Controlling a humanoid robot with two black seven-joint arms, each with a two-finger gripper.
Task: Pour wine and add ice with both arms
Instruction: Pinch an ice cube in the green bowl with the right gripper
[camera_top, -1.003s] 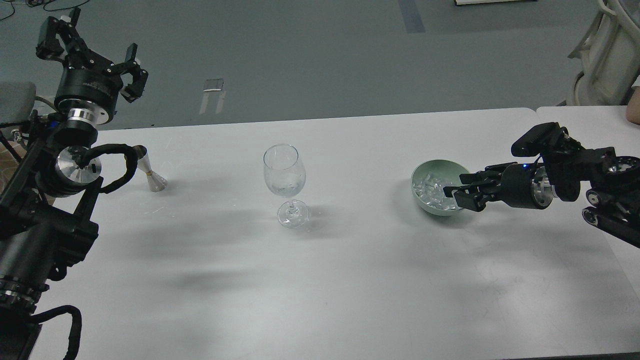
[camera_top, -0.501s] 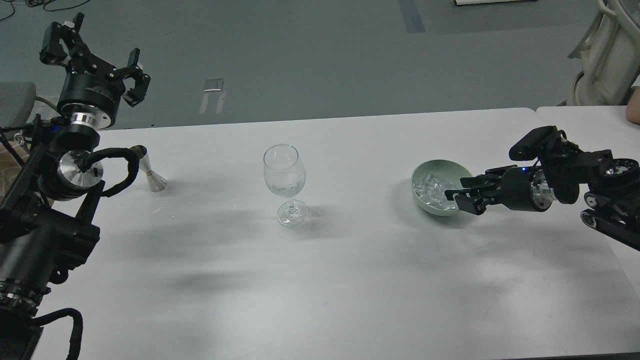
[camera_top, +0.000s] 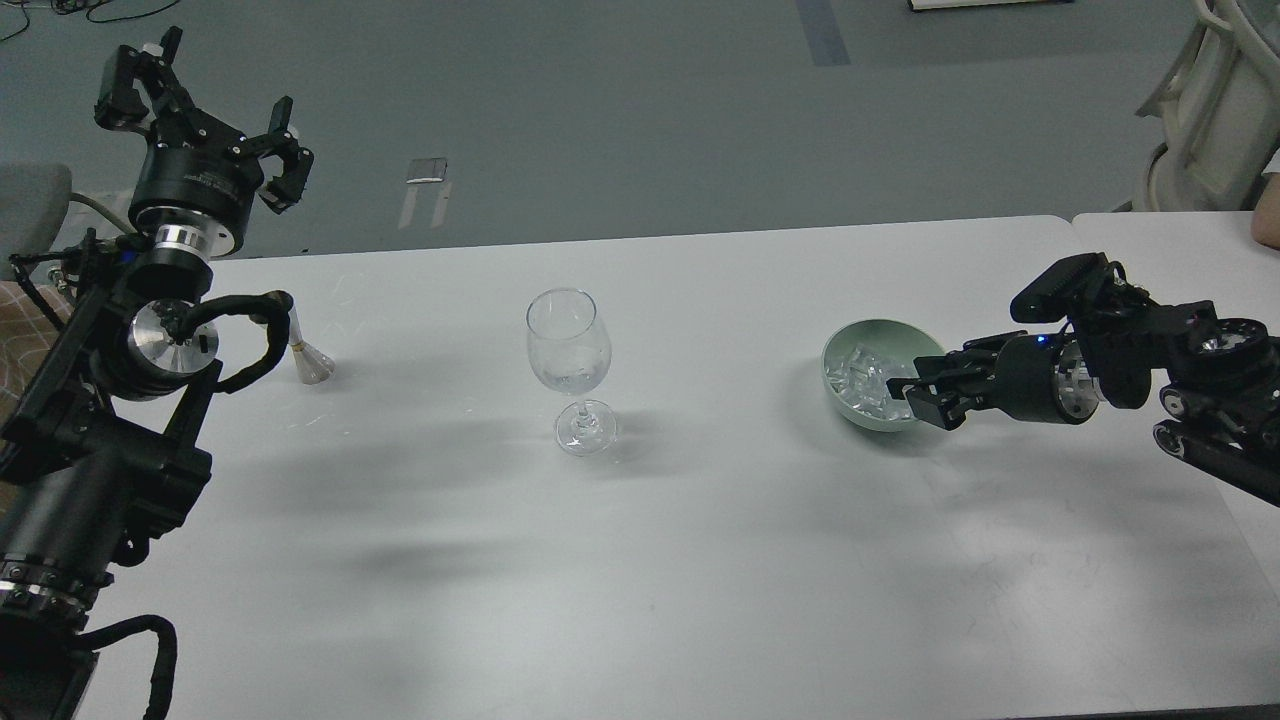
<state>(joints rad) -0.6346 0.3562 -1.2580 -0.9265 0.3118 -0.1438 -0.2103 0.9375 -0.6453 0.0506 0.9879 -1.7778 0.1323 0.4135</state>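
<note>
- Right gripper of mine sits at the green bowl's rim over the ice; whether it grips I cannot tell.
- Left gripper is raised, fingers spread wide, holding nothing.
- Wine glass stands between them.

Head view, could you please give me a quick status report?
Left gripper open, raised, empty. Right gripper at green bowl rim over the ice, grip unclear. Wine glass upright mid-table, path clear.

Clear glossy glass, matt white table, glazed green bowl.
</note>
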